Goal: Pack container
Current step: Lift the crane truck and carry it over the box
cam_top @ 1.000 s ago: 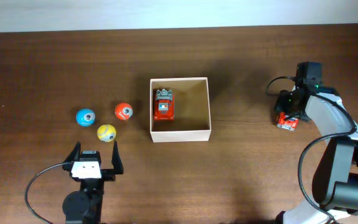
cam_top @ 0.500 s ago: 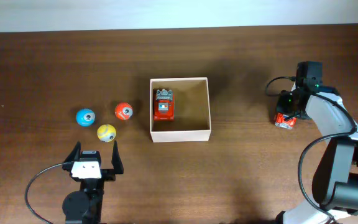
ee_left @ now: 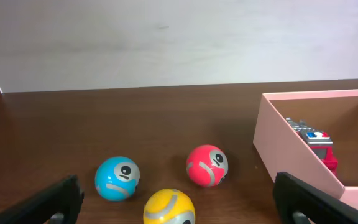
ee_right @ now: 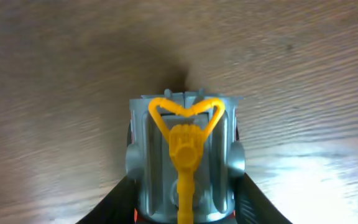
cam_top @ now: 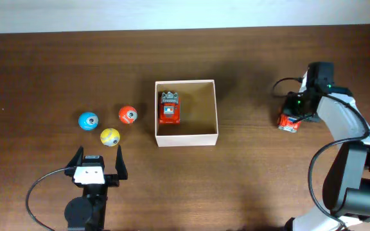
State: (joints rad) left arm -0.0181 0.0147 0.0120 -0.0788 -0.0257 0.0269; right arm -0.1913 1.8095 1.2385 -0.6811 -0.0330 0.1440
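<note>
The cream-white container (cam_top: 186,139) stands mid-table with a red toy truck (cam_top: 169,108) inside by its left wall. It also shows in the left wrist view (ee_left: 289,154), with the truck (ee_left: 316,144) in it. My right gripper (cam_top: 295,110) is shut on a second toy truck (cam_top: 288,122), red with a grey top and a yellow ladder, well to the right of the container. In the right wrist view the truck (ee_right: 182,158) fills the space between the fingers (ee_right: 119,200) of my right gripper (ee_right: 185,202). My left gripper (cam_top: 99,160) is open and empty near the front edge.
A blue ball (cam_top: 88,120), an orange-red ball (cam_top: 128,115) and a yellow ball (cam_top: 110,136) lie left of the container, just beyond my left gripper (ee_left: 179,208). The table's back edge meets a pale wall (cam_top: 185,13).
My right gripper has moved a little to the left with the toy truck held in it. The left arm, the balls and the container have not moved.
</note>
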